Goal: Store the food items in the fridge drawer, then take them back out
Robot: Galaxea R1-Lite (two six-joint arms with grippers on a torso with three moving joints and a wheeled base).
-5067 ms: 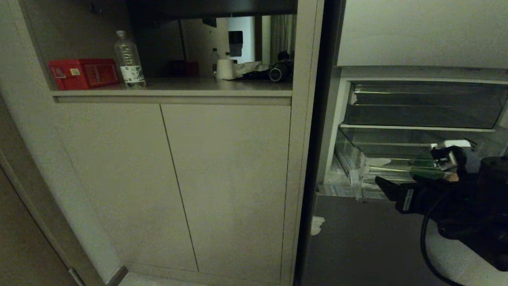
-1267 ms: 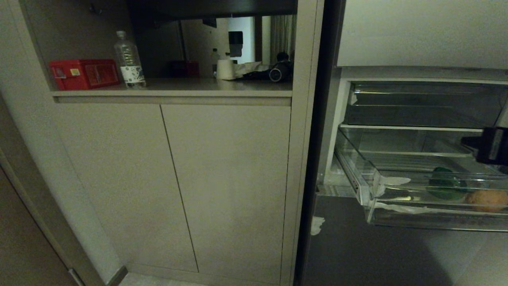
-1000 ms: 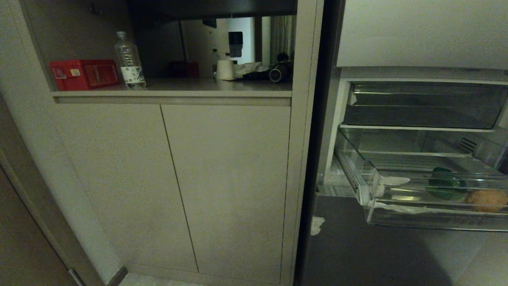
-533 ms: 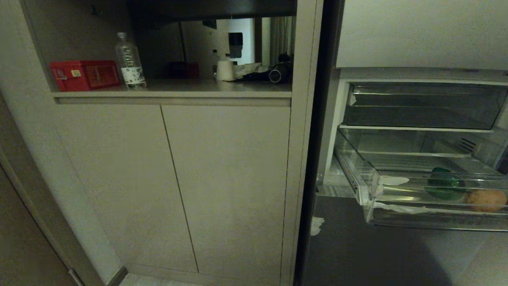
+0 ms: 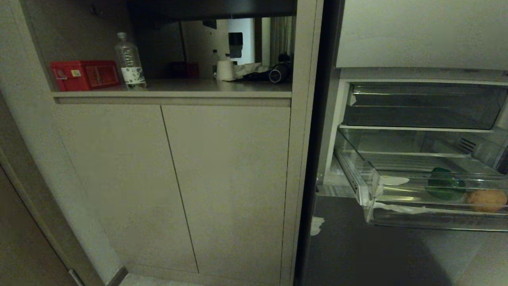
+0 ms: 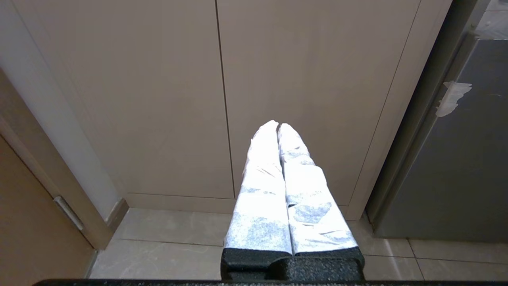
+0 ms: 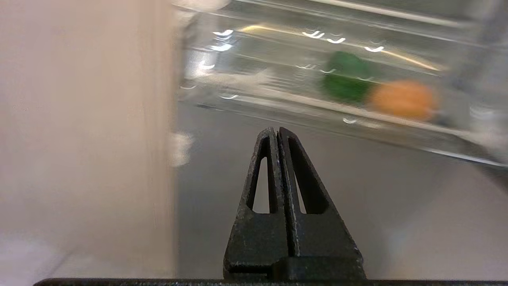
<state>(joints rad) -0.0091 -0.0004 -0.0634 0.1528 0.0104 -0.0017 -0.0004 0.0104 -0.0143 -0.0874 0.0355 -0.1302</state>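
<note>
Head view: the fridge drawer (image 5: 436, 216) is seen pulled out, with a green item (image 5: 443, 187) and orange-brown item (image 5: 486, 199) inside. Left wrist view – the left claw (image 6: 278, 126) is clenched, empty, pointed at cabinet doors (image 6: 222, 79). Right wrist view – the right claw (image 7: 276, 131) is clenched on nothing, below the drawer, so it's judged the nearer one.

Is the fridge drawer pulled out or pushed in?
Pulled out: the fridge drawer juts past the fridge front, holding a green item and an orange-brown one.

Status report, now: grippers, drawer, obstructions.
Left gripper shut, parked facing cabinet doors. Right gripper shut, empty, below fridge drawer. Drawer open, holds green item, orange-brown item. No obstructions seen.
</note>
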